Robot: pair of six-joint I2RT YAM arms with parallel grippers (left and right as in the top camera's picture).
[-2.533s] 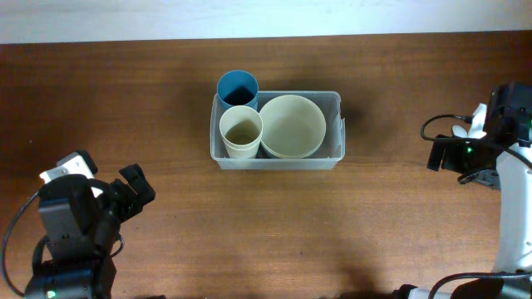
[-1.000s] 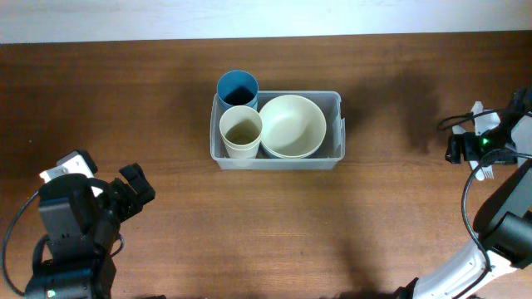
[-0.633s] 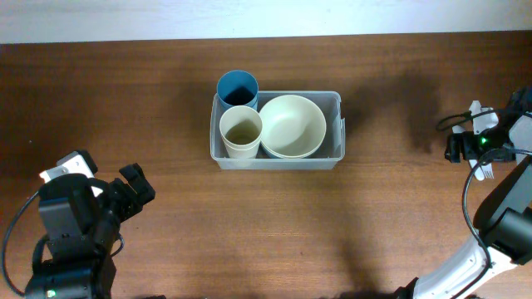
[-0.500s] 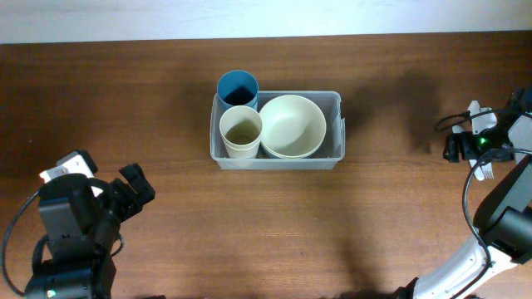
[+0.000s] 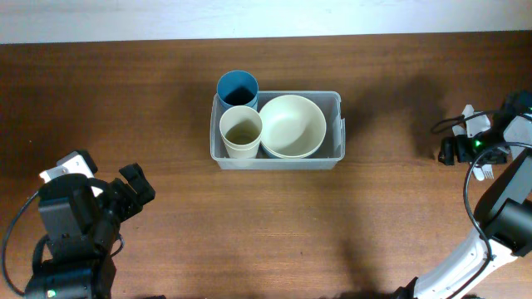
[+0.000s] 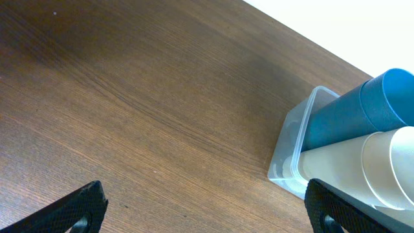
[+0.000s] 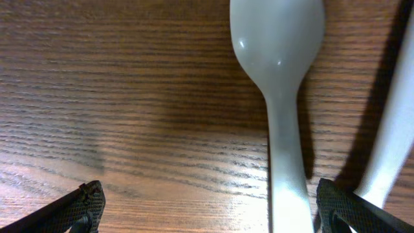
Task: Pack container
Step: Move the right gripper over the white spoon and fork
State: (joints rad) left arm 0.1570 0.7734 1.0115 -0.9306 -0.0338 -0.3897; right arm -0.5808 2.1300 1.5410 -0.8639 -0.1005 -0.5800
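The right end effector [image 7: 213,210] hangs spread wide over a white plastic spoon [image 7: 278,77] on the brown wooden surface [image 7: 129,97], gripping nothing. The left end effector [image 6: 207,210] is likewise spread, empty. The clear rectangular plastic container [image 5: 274,163] sits mid-surface.

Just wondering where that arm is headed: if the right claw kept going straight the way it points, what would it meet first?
Most likely the white spoon, lying on the table between the open fingers of the right claw; how far off is unclear.
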